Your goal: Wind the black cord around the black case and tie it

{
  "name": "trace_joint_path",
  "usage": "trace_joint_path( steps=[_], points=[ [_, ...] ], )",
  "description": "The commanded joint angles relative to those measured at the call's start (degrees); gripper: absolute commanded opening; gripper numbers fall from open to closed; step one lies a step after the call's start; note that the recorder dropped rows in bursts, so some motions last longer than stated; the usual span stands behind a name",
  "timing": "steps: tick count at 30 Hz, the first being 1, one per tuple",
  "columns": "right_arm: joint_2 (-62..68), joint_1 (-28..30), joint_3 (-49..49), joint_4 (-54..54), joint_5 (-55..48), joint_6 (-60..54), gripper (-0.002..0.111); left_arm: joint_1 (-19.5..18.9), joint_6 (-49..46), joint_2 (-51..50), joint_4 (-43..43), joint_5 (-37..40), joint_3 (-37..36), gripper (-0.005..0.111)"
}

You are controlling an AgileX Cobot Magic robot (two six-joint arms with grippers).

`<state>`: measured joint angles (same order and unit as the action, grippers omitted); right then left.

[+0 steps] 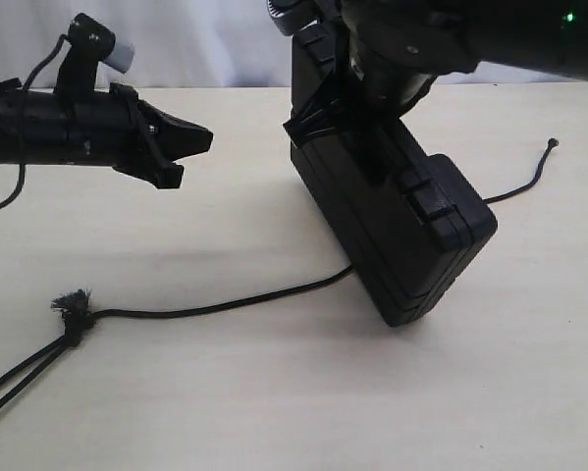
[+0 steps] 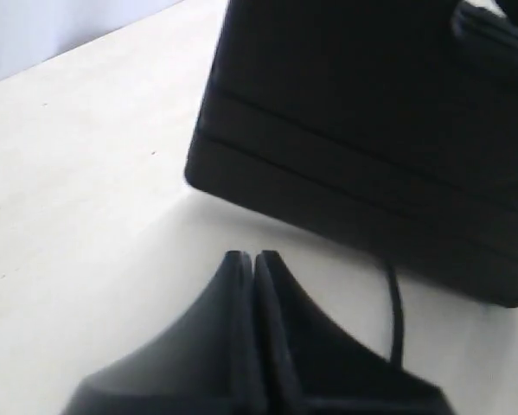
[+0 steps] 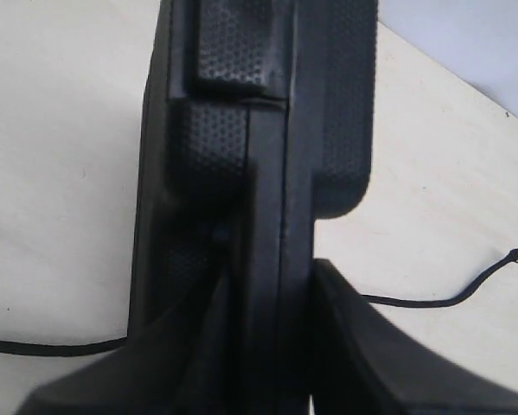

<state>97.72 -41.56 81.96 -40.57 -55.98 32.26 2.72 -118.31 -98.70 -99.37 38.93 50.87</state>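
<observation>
The black case (image 1: pixel 411 226) stands tilted on one edge on the table. My right gripper (image 1: pixel 357 128) is shut on its handle; the right wrist view shows this grip (image 3: pixel 271 277) on the case (image 3: pixel 259 112). The black cord (image 1: pixel 225 306) runs from a frayed knot (image 1: pixel 73 304) at the left, passes under the case and comes out on the right (image 1: pixel 514 191), ending at a small tip (image 1: pixel 552 143). My left gripper (image 1: pixel 200 142) hovers left of the case, shut and empty (image 2: pixel 254 255). The case (image 2: pixel 371 130) and a stretch of cord (image 2: pixel 395 311) lie ahead of it.
Two cord strands (image 1: pixel 19 378) run from the knot to the lower left corner. The pale tabletop (image 1: pixel 225 412) spreads around the case, with a white backdrop (image 1: pixel 205 39) behind its far edge. A thin robot cable (image 1: pixel 9 196) hangs under the left arm.
</observation>
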Motion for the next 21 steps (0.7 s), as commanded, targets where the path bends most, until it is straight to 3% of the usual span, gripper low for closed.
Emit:
trace_joint_path(
  steps=[1,2,4,7,11,21],
  points=[
    [-0.03,0.04,1.25,-4.08,-0.05,0.12,0.005,6.06,-1.46,0.48,-0.57,-17.92,0.17,0.0],
    [0.3,0.04,1.25,-5.04,-1.11,0.12,0.005,9.51,-3.03,0.48,-0.57,-29.18,0.17,0.0],
    [0.88,-0.54,1.26,-8.59,-3.33,0.3,0.005,15.82,-4.19,0.48,-0.57,-39.46,0.17,0.0],
    [1.34,-3.39,1.26,-13.03,-7.65,1.65,0.005,18.17,-4.32,0.48,-0.57,-38.25,-0.39,0.0],
    [1.52,-6.6,1.26,-13.03,-8.38,2.41,0.005,15.31,-4.32,0.48,-0.57,-27.91,-2.75,0.0],
    [2.57,-7.94,1.26,-14.38,-9.94,4.62,0.005,2.73,-3.79,0.48,-0.57,0.49,-4.34,0.0]
  ],
)
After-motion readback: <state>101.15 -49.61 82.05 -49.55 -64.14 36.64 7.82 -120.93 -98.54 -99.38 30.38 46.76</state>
